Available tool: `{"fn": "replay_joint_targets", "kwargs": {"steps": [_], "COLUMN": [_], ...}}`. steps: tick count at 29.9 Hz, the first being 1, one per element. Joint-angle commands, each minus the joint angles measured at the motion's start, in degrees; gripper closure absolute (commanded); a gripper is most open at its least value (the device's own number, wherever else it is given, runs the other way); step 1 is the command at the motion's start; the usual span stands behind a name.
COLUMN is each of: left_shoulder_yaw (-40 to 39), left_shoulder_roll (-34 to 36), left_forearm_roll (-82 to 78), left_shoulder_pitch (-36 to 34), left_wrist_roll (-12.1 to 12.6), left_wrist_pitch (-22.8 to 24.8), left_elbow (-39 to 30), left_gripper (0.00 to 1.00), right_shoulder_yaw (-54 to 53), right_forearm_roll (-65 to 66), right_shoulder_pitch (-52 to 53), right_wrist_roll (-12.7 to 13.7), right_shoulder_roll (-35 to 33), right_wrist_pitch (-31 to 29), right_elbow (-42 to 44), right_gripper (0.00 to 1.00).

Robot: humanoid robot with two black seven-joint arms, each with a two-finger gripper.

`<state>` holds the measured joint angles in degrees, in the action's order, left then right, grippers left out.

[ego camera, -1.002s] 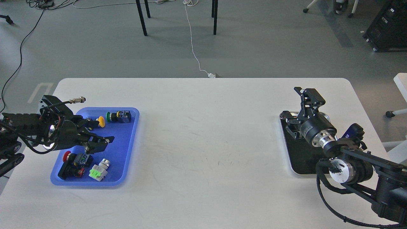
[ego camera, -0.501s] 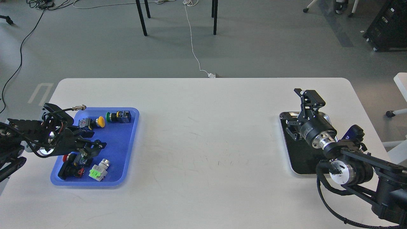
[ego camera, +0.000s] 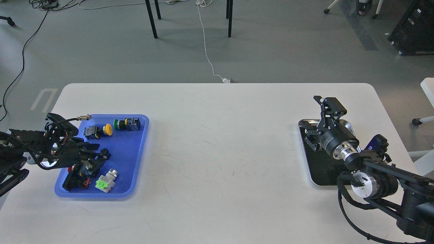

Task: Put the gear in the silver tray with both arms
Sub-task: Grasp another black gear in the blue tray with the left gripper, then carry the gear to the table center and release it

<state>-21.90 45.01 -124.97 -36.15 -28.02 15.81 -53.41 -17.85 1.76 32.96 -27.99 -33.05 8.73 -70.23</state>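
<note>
Both grippers differ little from before: the left gripper has sunk lower into the blue tray, fingers apart over a red-capped switch. The right gripper hangs spread open above the silver tray, whose long axis runs toward the far table edge at the table's right.

Left tool jaw state unclear over red-button switch, silver tray partly hidden by right arm

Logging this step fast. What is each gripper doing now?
Left gripper: open, low over the blue tray.
Right gripper: open, empty, over the silver tray.
</note>
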Motion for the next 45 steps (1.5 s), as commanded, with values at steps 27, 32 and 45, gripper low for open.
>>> {"fn": "replay_joint_targets", "kwargs": {"steps": [27,32,45], "left_shoulder_yaw": [-0.1,0.2,18.5], "left_shoulder_roll": [-0.6,-8.3,-35.9], "left_forearm_roll": [0.0,0.0,0.0], "left_shoulder_pitch": [-11.9,-16.2,-29.3], "left_wrist_roll": [0.0,0.0,0.0], "left_wrist_pitch": [7.7,11.8,12.2], "left_elbow": [-21.6,-22.9,-8.1], "left_gripper": [0.80,0.80,0.80], "right_shoulder_yaw": [-0.2,-0.3,-0.7], "right_forearm_roll": [0.0,0.0,0.0], "right_shoulder_pitch": [0.0,0.0,0.0], "right_wrist_roll": [0.0,0.0,0.0], "right_shoulder_roll": [0.3,0.2,0.0], "right_wrist_pitch": [0.1,0.1,0.2], "right_elbow": [0.1,0.1,0.4], "right_gripper": [0.03,0.03,0.03]}}
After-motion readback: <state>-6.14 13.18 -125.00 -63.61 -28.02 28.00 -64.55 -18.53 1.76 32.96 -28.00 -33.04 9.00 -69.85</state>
